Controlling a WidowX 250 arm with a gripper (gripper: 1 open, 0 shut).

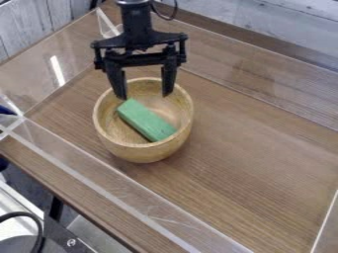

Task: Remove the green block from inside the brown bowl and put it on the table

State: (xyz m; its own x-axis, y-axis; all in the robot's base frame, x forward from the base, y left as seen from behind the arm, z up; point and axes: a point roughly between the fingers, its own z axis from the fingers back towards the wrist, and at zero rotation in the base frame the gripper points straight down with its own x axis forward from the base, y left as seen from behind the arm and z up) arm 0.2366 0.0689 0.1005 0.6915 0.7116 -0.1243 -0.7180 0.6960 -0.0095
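Note:
The green block lies flat and slanted inside the brown bowl, which rests on the table left of centre. My gripper hangs over the bowl's far rim, pointing straight down, open wide with nothing between its black fingers. The fingertips are just above and behind the block, apart from it.
Clear acrylic walls run along the table's edges, with a clear bracket at the far left corner. Bare wood-grain tabletop stretches to the right of and in front of the bowl.

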